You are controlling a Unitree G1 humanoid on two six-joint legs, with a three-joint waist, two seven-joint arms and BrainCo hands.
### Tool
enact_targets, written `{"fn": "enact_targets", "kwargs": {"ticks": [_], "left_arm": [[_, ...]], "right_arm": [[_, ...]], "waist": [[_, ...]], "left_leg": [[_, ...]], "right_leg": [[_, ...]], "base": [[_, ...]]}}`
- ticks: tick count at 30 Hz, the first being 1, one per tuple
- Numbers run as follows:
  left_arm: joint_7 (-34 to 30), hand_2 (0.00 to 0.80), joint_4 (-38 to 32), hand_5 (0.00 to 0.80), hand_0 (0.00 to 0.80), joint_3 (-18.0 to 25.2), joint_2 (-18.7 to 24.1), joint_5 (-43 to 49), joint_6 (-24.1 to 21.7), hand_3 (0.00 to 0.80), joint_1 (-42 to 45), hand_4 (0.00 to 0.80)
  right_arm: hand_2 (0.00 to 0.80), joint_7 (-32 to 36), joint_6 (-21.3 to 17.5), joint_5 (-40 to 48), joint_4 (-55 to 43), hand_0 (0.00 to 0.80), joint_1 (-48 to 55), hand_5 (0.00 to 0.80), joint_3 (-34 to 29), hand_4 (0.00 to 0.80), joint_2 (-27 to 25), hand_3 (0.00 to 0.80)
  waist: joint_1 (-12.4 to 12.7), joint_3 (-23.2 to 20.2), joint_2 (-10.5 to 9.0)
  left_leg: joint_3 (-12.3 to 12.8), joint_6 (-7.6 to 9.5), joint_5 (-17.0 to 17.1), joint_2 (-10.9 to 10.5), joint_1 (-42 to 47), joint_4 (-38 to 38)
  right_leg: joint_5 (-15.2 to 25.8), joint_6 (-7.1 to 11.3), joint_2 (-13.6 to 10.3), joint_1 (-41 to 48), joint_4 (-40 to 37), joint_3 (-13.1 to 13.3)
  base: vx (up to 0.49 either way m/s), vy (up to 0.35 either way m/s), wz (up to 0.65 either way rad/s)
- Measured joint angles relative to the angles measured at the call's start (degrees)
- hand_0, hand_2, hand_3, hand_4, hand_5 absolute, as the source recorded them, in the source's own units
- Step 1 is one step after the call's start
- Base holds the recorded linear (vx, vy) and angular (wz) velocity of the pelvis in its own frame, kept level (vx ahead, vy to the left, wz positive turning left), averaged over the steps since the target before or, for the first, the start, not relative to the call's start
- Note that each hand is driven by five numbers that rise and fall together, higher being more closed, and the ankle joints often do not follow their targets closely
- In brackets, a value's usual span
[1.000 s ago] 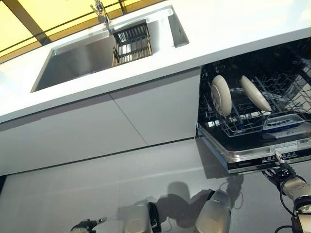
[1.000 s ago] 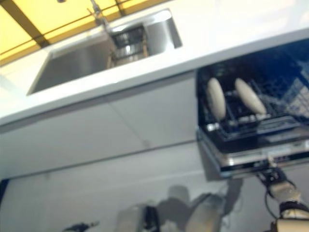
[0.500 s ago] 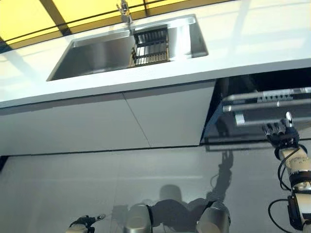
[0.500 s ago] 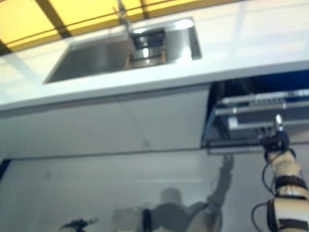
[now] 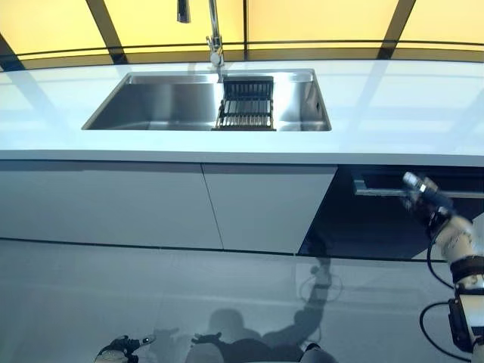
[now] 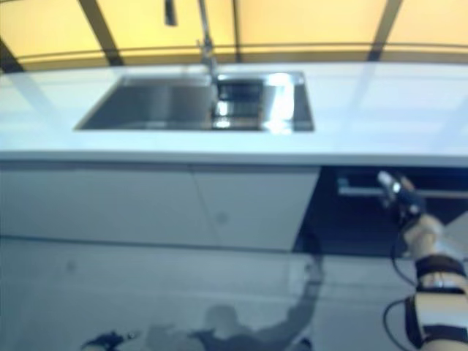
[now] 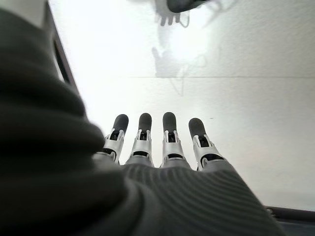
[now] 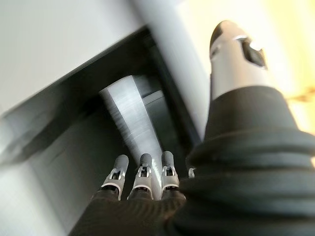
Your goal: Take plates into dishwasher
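The dishwasher door [image 5: 363,223] stands shut and upright below the white counter, no gap showing at its top. Its silver top strip [image 5: 378,187] shows under the counter edge. No plates are in view; the racks are hidden behind the door. My right hand [image 5: 425,195] is up at the door's top edge with fingers straight. In the right wrist view its fingers [image 8: 141,173] lie against the silver strip [image 8: 130,118]. My left hand [image 5: 121,349] hangs low at the left, open and empty, its fingers [image 7: 169,137] straight over the floor.
A steel sink [image 5: 151,106] with a dark dish rack [image 5: 246,103] and a tap [image 5: 214,30] is set in the white counter [image 5: 393,113]. White cabinet doors [image 5: 151,204] run left of the dishwasher. Grey floor [image 5: 151,295] lies in front.
The dishwasher door has swung up from lying open to fully shut, with my right hand rising on its edge. The two plates in the rack went out of sight. The camera has also shifted.
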Motion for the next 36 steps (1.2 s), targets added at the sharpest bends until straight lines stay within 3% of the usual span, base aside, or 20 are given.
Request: {"fn": "enact_targets", "kwargs": {"ticks": [4,10,13,15,20,26,36], "left_arm": [[0.00,0.000,-0.02,0.000,0.000,0.13,0.00,0.01,-0.32,0.000,0.57,0.000],[-1.70,0.000,-0.12,0.000,0.000,-0.41,-0.01,1.36,-0.82,0.000,0.56,0.000],[-2.29,0.000,-0.09,0.000,0.000,-1.14,-0.23,2.26,-1.03,0.000,0.64,0.000],[-2.74,0.000,-0.06,0.000,0.000,-1.64,-1.58,2.26,-0.89,0.000,1.08,0.000],[-4.45,0.000,2.07,0.000,0.000,-4.18,-4.94,3.64,-0.61,0.000,1.87,0.000],[-4.93,0.000,3.91,0.000,0.000,-6.49,-7.57,7.81,-0.25,0.000,1.90,0.000],[-5.83,0.000,4.00,0.000,0.000,-8.01,-7.54,8.90,-1.48,0.000,1.73,0.000]], "right_arm": [[0.000,-2.63,-0.52,-28.33,-2.66,0.000,9.06,0.000,9.54,0.000,1.74,0.000],[0.000,-6.97,-3.98,-45.23,-4.29,0.000,17.85,0.000,11.61,0.000,7.54,0.000],[0.000,-9.98,-4.41,-46.67,-3.74,0.000,21.09,0.000,11.48,0.000,11.96,0.000],[0.000,-12.82,-4.37,-45.91,-2.74,0.000,25.00,0.000,11.30,0.000,18.39,0.000],[0.000,-13.66,-2.84,-42.60,5.87,0.000,28.44,0.000,11.53,0.000,27.69,0.000],[0.000,-13.42,0.58,-42.56,8.92,0.000,28.99,0.000,11.60,0.000,28.37,0.000],[0.000,-13.50,1.04,-42.58,8.89,0.000,28.88,0.000,12.56,0.000,28.06,0.000]], "waist": [[-1.33,-2.67,-0.53],[-1.60,-4.85,-2.60],[-1.53,-5.34,-3.24],[-1.52,-5.44,-3.41],[-1.76,-5.20,-2.94],[-2.66,-5.16,-2.26],[-2.77,-5.60,-1.67]], "left_leg": [[0.26,-0.29,1.71,-0.43,1.64,-4.78],[-0.04,-0.79,2.84,-0.57,2.55,-7.84],[-0.21,-0.80,2.92,-0.53,2.55,-8.35],[-0.40,-0.81,2.93,-0.54,2.66,-8.71],[-0.37,-0.79,2.91,-0.64,3.81,-9.20],[-0.32,-0.42,2.83,-0.59,4.53,-9.56],[-0.32,-0.65,2.99,-0.60,4.62,-9.61]], "right_leg": [[3.22,0.53,1.37,3.09,-7.31,-0.54],[5.65,0.90,2.61,5.82,-13.37,-1.66],[5.93,0.93,2.91,6.22,-14.48,-1.92],[5.82,1.06,2.93,6.50,-14.66,-2.05],[5.44,1.37,2.83,7.49,-14.68,-2.06],[5.30,1.36,2.88,8.00,-14.68,-2.02],[5.31,1.36,2.94,8.01,-14.67,-1.86]], "base": [[0.013,0.032,0.00],[-0.005,-0.003,0.04],[0.027,0.010,0.05],[0.061,0.002,0.07],[0.051,0.008,0.02],[0.032,0.002,-0.01],[0.000,0.000,0.00]]}}
